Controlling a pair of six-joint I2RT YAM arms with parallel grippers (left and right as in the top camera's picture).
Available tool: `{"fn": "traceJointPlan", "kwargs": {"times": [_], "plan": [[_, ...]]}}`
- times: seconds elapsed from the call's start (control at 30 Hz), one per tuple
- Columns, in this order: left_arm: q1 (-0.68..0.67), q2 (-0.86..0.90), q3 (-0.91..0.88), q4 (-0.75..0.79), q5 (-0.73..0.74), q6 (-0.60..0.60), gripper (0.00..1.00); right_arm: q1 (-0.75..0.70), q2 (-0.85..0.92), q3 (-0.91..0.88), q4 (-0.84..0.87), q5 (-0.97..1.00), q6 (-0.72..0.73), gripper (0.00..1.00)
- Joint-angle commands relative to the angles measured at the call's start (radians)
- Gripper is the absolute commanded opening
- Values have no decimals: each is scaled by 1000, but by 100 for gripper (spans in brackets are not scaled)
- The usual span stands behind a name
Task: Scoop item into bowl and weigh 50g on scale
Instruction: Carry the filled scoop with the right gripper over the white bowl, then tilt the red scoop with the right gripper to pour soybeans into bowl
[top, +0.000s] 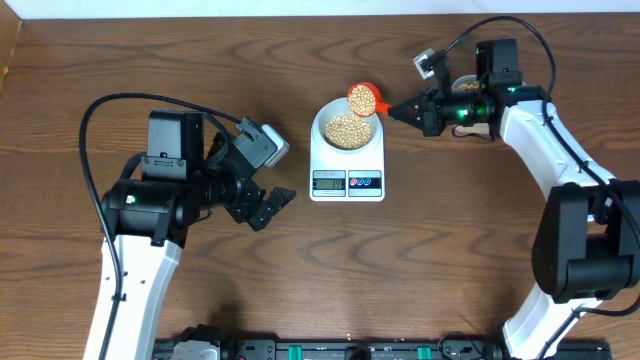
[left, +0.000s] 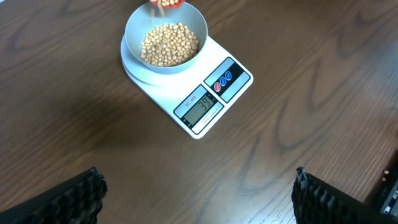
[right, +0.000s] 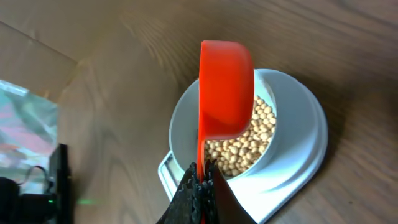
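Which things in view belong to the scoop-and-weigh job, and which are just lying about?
In the job: small round tan-yellow beans; pale blue-white round bowl; flat white digital scale under it; orange plastic scoop, tipped over the bowl; right gripper, fingers shut on the scoop's handle.
Lying about: left gripper, open and empty.
Could be either: crinkled clear plastic near the right gripper, purpose unclear.

I see left arm (top: 135, 275), left of scale (top: 318, 172): white links, black joints, looping black cable (top: 92, 130) | right arm (top: 540, 145), right of scale: same colours, green light (top: 462, 112)
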Motion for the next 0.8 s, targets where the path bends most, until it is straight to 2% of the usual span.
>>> {"fn": "traceJointPlan", "kwargs": {"times": [0.0,0.77], "plan": [[5,1,31,-6,17,-5,98,18,9,-4,6,22,-53,1],[5,1,31,-6,17,-4,98,24,9,-4,26,57,-93,1]]}}
